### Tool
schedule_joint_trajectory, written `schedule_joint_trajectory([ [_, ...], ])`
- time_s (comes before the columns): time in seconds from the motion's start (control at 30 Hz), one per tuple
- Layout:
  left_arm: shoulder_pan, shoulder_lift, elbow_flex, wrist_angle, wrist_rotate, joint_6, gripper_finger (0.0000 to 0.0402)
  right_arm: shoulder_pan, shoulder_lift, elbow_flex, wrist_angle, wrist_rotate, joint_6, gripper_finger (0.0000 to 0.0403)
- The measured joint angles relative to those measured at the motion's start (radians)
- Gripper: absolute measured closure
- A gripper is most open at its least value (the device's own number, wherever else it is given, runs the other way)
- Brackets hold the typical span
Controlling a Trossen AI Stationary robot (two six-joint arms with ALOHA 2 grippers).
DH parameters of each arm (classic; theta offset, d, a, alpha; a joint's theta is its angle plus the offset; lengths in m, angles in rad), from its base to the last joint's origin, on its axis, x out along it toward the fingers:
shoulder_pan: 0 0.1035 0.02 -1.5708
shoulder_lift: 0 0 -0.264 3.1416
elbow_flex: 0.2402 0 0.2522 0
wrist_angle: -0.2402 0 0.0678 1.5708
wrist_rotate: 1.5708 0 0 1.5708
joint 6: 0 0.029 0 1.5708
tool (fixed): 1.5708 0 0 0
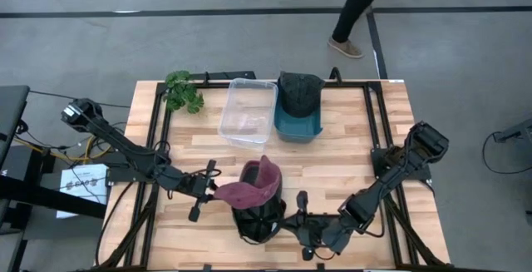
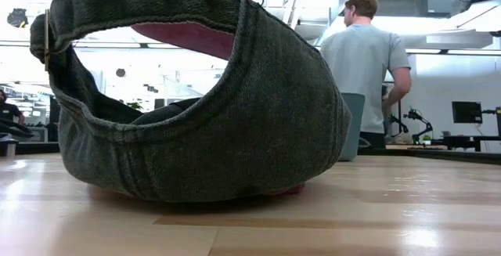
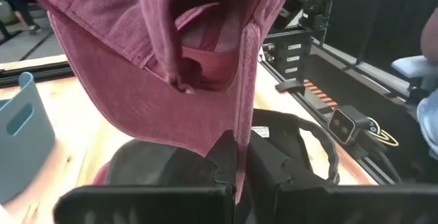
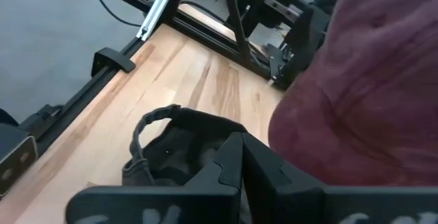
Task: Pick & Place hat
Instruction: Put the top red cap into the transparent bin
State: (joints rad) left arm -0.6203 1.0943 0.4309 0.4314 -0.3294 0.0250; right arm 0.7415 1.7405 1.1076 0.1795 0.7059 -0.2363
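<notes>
On the table (image 1: 332,151), a cap (image 1: 257,222) sits at the near edge, between the two arms. A second cap (image 1: 253,187) hangs just above it. At the far side stand a clear bin (image 1: 248,110) and, touching its right, a tub (image 1: 298,124) holding a third cap (image 1: 298,91). A plant (image 1: 184,90) lies left of the bin.

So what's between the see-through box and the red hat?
Just bare wooden table, seen in the high view, between the clear box and the red hat.

Grey concrete floor (image 1: 208,47), bright open workshop, person (image 2: 366,60) standing behind.
</notes>
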Motion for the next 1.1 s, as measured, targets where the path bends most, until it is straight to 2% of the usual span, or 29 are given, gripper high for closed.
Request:
schedule_joint_trajectory([
  [0.57, -0.004, 0.000, 0.000, -0.108, 0.000, -0.008, 0.0386, -0.053, 0.000, 0.000, -0.022, -0.004, -0.006, 0.0403],
  [0.9, -0.004, 0.000, 0.000, -0.147, 0.000, -0.033, 0.0386, -0.030, 0.000, 0.040, -0.014, 0.004, -0.127, 0.0403],
  [1.0, -0.004, 0.000, 0.000, -0.163, 0.000, -0.044, 0.0386, -0.019, 0.000, 0.072, -0.014, 0.004, -0.188, 0.0393],
  [1.1, -0.002, 0.000, 0.000, -0.163, 0.001, -0.054, 0.0386, -0.013, 0.000, 0.105, -0.020, 0.019, -0.239, 0.0365],
])
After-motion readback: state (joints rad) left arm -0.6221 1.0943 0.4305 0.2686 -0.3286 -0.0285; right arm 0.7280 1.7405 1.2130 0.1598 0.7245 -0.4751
